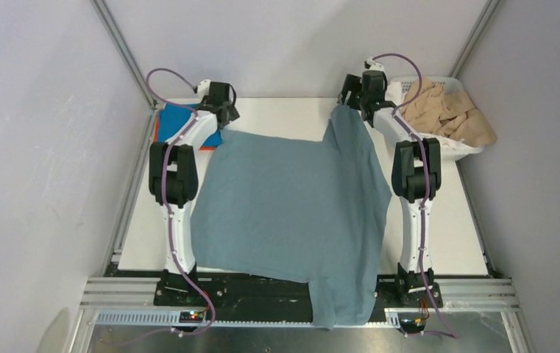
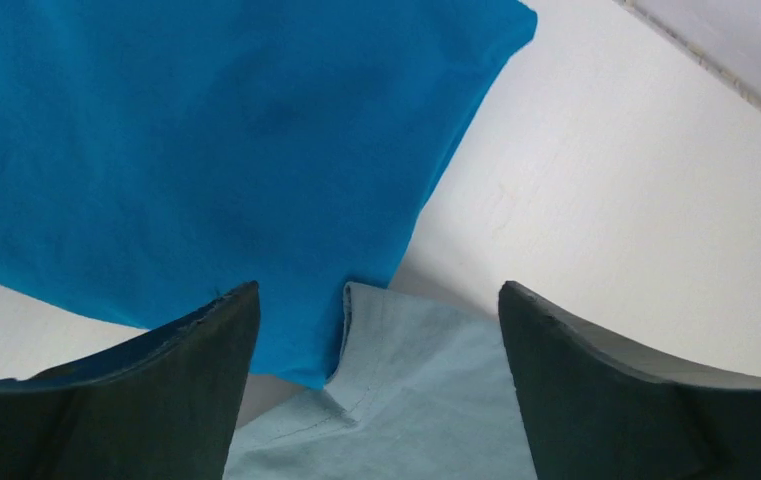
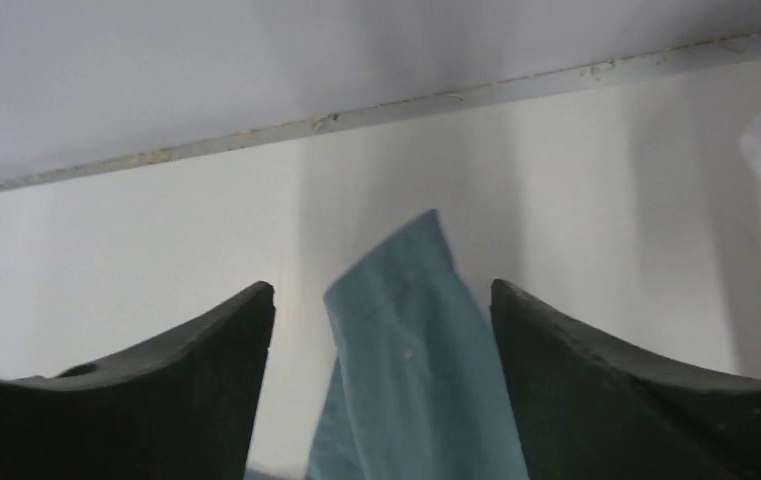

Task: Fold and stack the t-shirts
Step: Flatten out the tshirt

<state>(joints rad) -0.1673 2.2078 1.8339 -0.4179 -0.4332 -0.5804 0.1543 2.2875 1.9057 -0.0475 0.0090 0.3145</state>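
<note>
A large dusty grey-blue t-shirt (image 1: 291, 213) lies spread over the table, and its near part hangs over the front edge. My left gripper (image 1: 221, 110) is open over its far left corner. In the left wrist view that corner (image 2: 426, 390) lies between the open fingers of the left gripper (image 2: 378, 292), next to a folded bright blue shirt (image 2: 206, 150). My right gripper (image 1: 358, 99) is open at the shirt's far right end. In the right wrist view a narrow strip of the grey-blue cloth (image 3: 406, 350) runs between the fingers of the right gripper (image 3: 381, 288), which do not touch it.
The bright blue shirt (image 1: 185, 125) lies at the far left with an orange edge (image 1: 157, 129) under it. A white slatted basket (image 1: 449, 149) at the far right holds tan shirts (image 1: 449, 110). The back wall stands close behind both grippers.
</note>
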